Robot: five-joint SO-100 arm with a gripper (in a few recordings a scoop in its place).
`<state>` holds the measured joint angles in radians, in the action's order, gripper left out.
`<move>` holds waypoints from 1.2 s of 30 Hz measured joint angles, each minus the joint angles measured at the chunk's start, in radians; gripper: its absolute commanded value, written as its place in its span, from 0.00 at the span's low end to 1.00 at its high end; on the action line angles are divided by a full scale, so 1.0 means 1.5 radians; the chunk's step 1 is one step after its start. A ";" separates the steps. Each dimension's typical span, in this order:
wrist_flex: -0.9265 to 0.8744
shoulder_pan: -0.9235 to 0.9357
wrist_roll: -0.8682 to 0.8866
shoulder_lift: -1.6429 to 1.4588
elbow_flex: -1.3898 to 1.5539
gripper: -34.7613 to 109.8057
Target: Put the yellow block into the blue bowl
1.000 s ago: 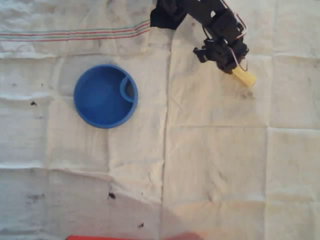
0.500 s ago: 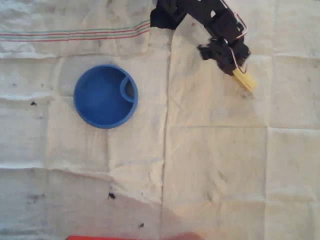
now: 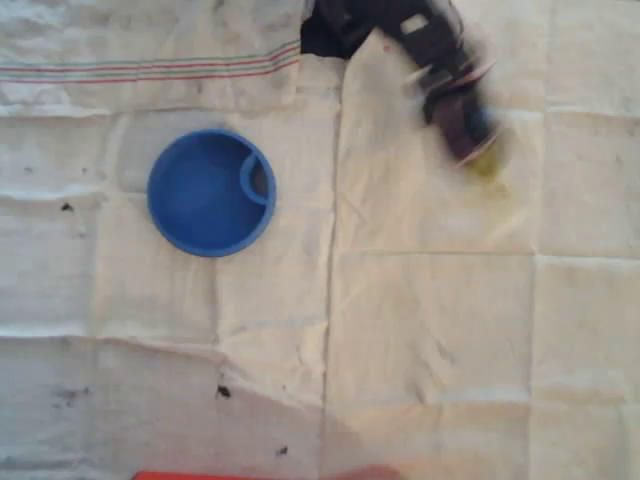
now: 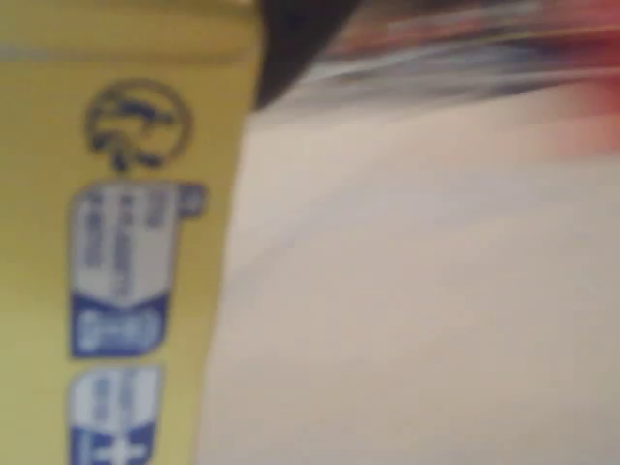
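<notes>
The blue bowl (image 3: 195, 200) sits on the cloth at centre left in the overhead view, with its small curved partition on the right side of the rim. My gripper (image 3: 468, 140) is at the upper right, blurred by motion, well apart from the bowl. A yellowish tip of the yellow block (image 3: 487, 165) sticks out below it. In the wrist view the yellow block (image 4: 116, 242) fills the left side very close up, with blue and white printed labels on it, and pale cloth lies behind. The gripper appears shut on the block.
A creased white cloth (image 3: 400, 330) covers the table, with a striped band (image 3: 150, 68) at the top left. A red object (image 3: 250, 475) lies along the bottom edge. The arm's dark base (image 3: 335, 25) is at the top centre. A few dark specks dot the cloth.
The arm has gone from sharp to blurred and has turned over the block. Less of the yellow block shows than before, and it sits slightly lower. The bowl has not moved.
</notes>
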<state>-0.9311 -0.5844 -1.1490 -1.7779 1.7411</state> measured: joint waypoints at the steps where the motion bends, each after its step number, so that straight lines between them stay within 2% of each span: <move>1: 0.000 0.031 0.002 0.000 -0.002 0.24; 7: 0.000 0.212 0.002 -0.009 -0.004 0.24; 13: 0.000 0.335 0.002 -0.053 -0.005 0.24; 24: -0.116 0.587 0.002 -0.057 -0.005 0.24; 30: -0.134 0.661 0.002 -0.057 -0.005 0.24; 36: -0.134 0.678 0.002 -0.057 -0.005 0.24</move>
<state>-1.1321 0.4326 -1.1459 -1.8638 1.7334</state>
